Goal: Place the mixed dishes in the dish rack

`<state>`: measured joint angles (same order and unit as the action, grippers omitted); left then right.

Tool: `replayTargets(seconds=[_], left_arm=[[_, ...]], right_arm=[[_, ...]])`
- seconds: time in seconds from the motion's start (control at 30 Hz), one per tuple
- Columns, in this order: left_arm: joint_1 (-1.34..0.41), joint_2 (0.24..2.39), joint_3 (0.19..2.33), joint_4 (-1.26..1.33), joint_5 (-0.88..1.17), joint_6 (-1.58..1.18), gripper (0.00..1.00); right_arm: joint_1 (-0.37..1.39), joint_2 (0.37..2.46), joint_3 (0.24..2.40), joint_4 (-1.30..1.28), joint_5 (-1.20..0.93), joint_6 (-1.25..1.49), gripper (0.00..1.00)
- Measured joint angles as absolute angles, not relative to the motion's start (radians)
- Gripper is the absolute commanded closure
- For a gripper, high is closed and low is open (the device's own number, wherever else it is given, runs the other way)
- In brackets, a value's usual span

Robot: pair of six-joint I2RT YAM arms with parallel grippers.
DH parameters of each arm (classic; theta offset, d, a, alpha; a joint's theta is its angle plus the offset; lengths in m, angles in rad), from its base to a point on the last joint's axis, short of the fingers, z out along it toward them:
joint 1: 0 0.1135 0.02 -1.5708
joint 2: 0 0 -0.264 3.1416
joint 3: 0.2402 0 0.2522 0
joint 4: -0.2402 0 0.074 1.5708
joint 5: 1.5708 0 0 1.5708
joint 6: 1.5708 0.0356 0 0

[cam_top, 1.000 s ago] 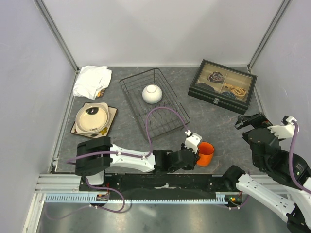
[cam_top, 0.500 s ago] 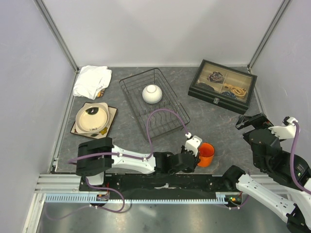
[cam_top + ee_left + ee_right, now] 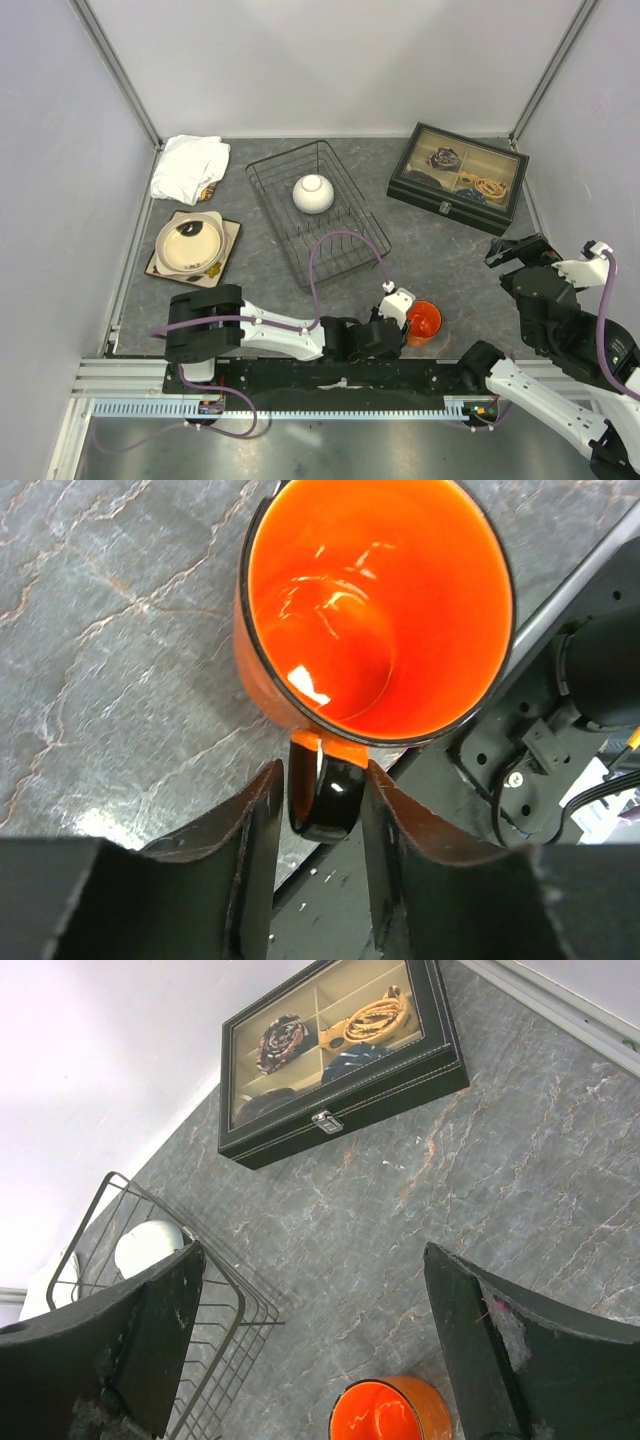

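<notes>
**Left hand (image 3: 318, 780) opening around the orange mug's handle, outside the black wire dish rack (image 3: 335, 255)**

At your far left, the white folded cloth (image 3: 190, 167) is lying by the back corner. In front of it the cream round brown-rimmed plate (image 3: 188, 245) is sitting on the square tan flower-patterned plate (image 3: 231, 231). The rack is standing mid-tabletop, carrying only the white round bowl (image 3: 313, 193) in its far half. Your left hand is reaching past the rack's near right corner, its fingers (image 3: 255, 830) opening on either side of the mug's glossy handle. The mug is tilting its mouth toward the wrist camera, near the front edge of the grey marbled tabletop (image 3: 440, 250) and apart from the rack. Further right, the black glass-lidded compartment box (image 3: 460, 177) is resting near the back. Your right hand (image 3: 310, 1260) is hanging over the right side, fingers spread wide, holding nothing.
</notes>
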<state>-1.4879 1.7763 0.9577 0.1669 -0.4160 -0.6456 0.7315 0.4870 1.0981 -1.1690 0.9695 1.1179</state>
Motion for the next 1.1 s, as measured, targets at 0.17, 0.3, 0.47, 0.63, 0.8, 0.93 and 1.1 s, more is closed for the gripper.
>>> replayTargets(seconds=[0.17,0.3,0.47,0.63,0.8,0.93,1.1], left_arm=[[-1.488,1.776,0.958,0.15,-0.416,-0.652,0.53],[-1.488,1.755,0.958,0.123,-0.416,-0.658,0.51],[-1.488,1.668,0.958,0.104,-0.416,-0.657,0.49],[-1.488,1.627,0.991,0.097,-0.426,-0.65,0.47],[-1.488,1.663,1.106,0.03,-0.466,-0.616,0.47],[-1.481,1.743,1.234,-0.037,-0.49,-0.596,0.48],[-1.443,1.813,1.281,-0.103,-0.493,-0.594,0.48]], right_arm=[[0.731,0.485,1.09,-1.172,0.969,1.118,0.02],[0.731,0.483,1.089,-1.173,0.968,1.118,0.02],[0.731,0.477,1.078,-1.176,0.967,1.119,0.02],[0.731,0.476,1.074,-1.177,0.966,1.119,0.02],[0.731,0.471,1.074,-1.184,0.967,1.119,0.02],[0.731,0.467,1.074,-1.194,0.97,1.119,0.02],[0.731,0.462,1.083,-1.21,0.976,1.118,0.02]])
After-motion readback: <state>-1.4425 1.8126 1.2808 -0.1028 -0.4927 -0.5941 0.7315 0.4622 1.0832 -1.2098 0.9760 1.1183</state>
